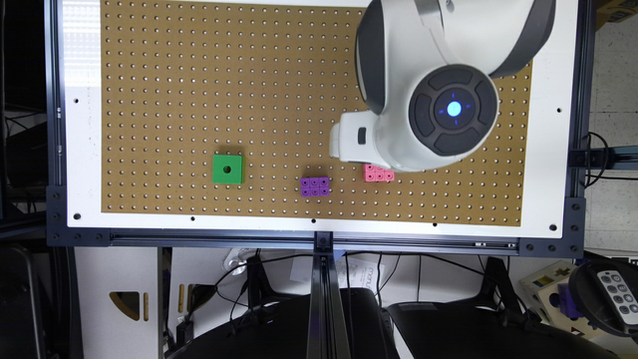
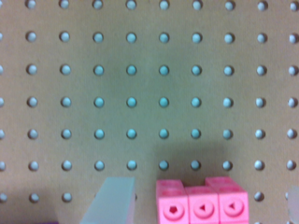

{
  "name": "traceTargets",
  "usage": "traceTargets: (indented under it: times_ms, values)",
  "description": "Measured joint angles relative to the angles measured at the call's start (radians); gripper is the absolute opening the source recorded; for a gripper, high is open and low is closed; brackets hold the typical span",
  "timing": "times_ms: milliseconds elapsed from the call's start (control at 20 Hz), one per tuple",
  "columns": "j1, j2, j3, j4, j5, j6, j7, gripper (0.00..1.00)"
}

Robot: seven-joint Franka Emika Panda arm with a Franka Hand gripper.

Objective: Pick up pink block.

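Note:
The pink block (image 1: pixel 380 174) lies on the brown pegboard (image 1: pixel 199 99), partly covered by the white arm above it in the exterior view. In the wrist view the pink block (image 2: pixel 201 203) shows its side with three sockets and appears between my two fingers, closer to neither by much. One pale finger (image 2: pixel 110 200) stands apart from the block on one side, and the other finger's edge (image 2: pixel 294 200) is just visible on the far side. My gripper (image 2: pixel 202 207) is open above the block, not touching it. The gripper's white body (image 1: pixel 351 142) hangs just over the block.
A purple brick (image 1: pixel 315 186) lies to the exterior view's left of the pink block, about a block's length away. A larger green square block (image 1: pixel 228 169) with a centre hole sits further left. The board's front edge (image 1: pixel 319 222) runs close below them.

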Motion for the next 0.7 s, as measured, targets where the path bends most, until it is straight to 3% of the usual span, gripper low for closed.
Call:
traceTargets:
  times_ms: [150, 300, 700]
  values:
    - [-0.001, 0.052, -0.001, 0.062, 0.0, -0.004, -0.001, 1.0]
    - [-0.002, 0.096, -0.001, 0.092, 0.0, -0.001, -0.002, 1.0]
    - [-0.002, 0.117, -0.001, 0.106, 0.0, -0.002, -0.002, 1.0]
